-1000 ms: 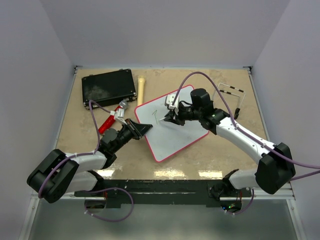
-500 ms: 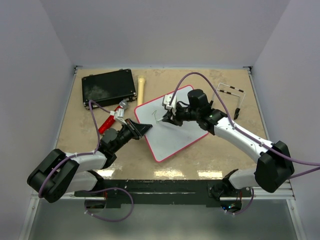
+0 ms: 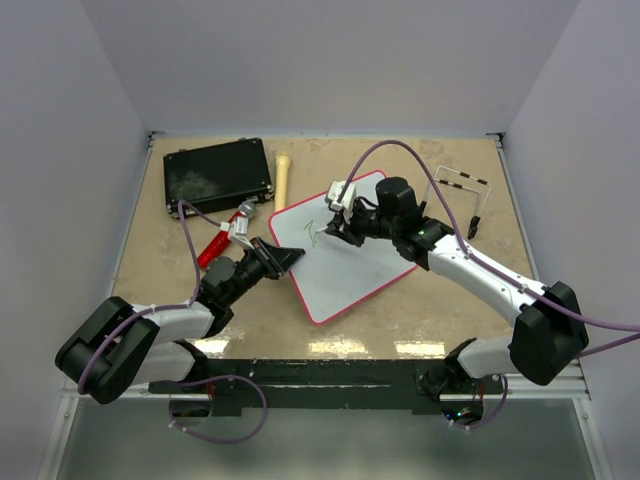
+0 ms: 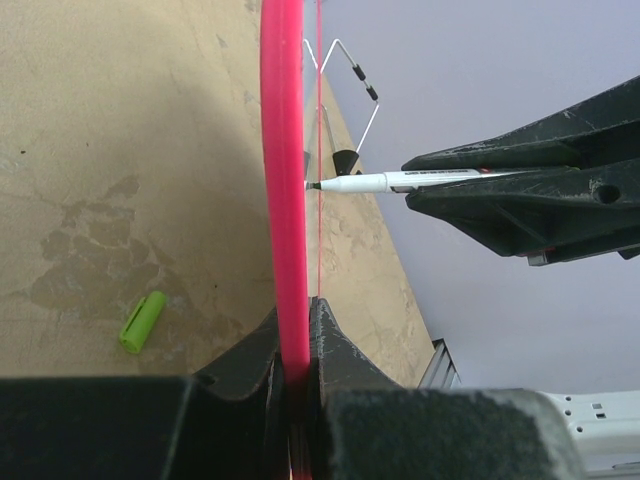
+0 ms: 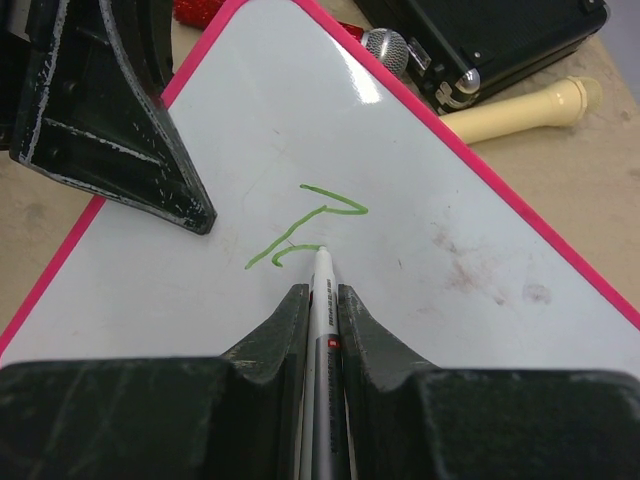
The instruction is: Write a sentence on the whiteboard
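Observation:
The whiteboard [image 3: 352,262], white with a red-pink rim, lies tilted at mid-table. My left gripper [image 3: 287,258] is shut on its near-left rim [image 4: 283,180], which runs edge-on between the jaws [image 4: 296,322]. My right gripper [image 3: 337,231] is shut on a white and silver marker [image 5: 322,300]. The marker tip touches the board at the end of a few green strokes [image 5: 310,225], the only writing of the sentence in view. The same marker [image 4: 400,181] shows from the side in the left wrist view. The strokes [image 3: 314,234] sit near the board's left corner.
A black case [image 3: 218,176] lies at the far left, with a cream cylinder [image 3: 283,180] beside it. A red-handled, silver-headed object [image 3: 222,238] lies left of the board, and a wire stand [image 3: 460,192] behind the right arm. A green cap [image 4: 142,321] lies on the table.
My right gripper has shifted slightly toward the far side with the marker, and the green mark has gained a stroke. The left gripper and the board have stayed put.

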Robot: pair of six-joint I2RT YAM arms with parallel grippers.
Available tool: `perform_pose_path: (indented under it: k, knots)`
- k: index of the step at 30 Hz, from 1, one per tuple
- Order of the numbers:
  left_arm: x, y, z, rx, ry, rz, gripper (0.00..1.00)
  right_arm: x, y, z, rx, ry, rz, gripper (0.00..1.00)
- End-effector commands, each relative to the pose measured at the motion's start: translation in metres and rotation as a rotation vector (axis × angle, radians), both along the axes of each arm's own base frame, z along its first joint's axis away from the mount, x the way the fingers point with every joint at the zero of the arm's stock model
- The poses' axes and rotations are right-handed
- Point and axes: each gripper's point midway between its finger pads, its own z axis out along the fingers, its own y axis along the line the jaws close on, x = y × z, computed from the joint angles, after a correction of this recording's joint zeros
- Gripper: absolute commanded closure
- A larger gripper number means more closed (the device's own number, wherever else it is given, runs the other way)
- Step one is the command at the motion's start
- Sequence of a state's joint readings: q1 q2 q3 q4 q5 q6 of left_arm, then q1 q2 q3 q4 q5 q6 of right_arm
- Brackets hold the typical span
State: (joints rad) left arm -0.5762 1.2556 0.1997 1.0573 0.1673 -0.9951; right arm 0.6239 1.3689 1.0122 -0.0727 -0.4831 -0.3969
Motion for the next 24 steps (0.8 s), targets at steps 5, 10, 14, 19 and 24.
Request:
perform_pose_path:
  k: [5,10,14,19,24]
  knots:
    - [-0.001,-0.004,0.039,-0.054,-0.159,-0.022,1.0,0.004,-0.005,0.001,-0.041,-0.023,-0.012,1.0]
    - [-0.001,-0.004,0.04,-0.053,-0.16,-0.022,1.0,-0.003,-0.007,-0.007,-0.078,-0.014,0.024,1.0]
    - [-0.001,-0.004,0.038,-0.05,-0.158,-0.022,1.0,-0.01,-0.006,-0.011,-0.084,0.003,0.062,1.0]
    - [-0.001,-0.004,0.038,-0.05,-0.158,-0.022,1.0,-0.019,-0.003,-0.016,-0.087,0.026,0.12,1.0]
    - [-0.001,-0.004,0.038,-0.051,-0.16,-0.022,1.0,-0.026,0.001,-0.014,-0.075,0.032,0.163,1.0]
